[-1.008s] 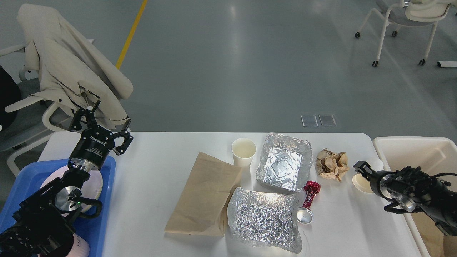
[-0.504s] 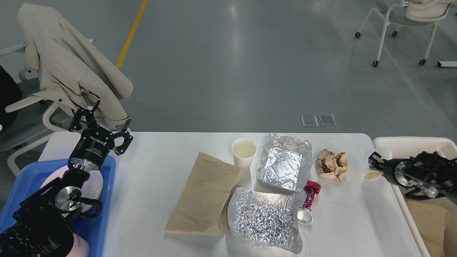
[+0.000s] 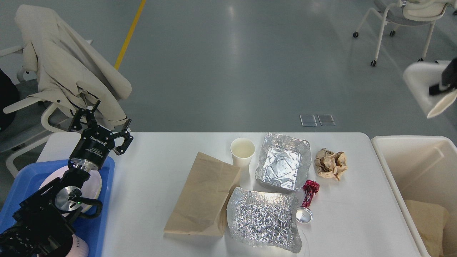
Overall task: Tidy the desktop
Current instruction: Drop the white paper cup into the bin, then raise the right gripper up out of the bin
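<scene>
The white desktop carries a flat brown paper bag, an upright white paper cup, a foil tray, a crumpled foil sheet, a ball of brown paper, a red wrapper and a small silver lid. My left gripper hangs open over the table's far left corner, holding nothing. At the upper right edge my right gripper is mostly out of frame, shut on a second white paper cup held tilted high above the bin.
A cream bin stands off the table's right edge with brown paper inside. A blue tray with a white plate sits at the left under my left arm. A chair draped with a beige coat stands behind it.
My right gripper has lifted the white cup from the table's right edge up and to the right, high over the bin. The left arm has stayed still.
</scene>
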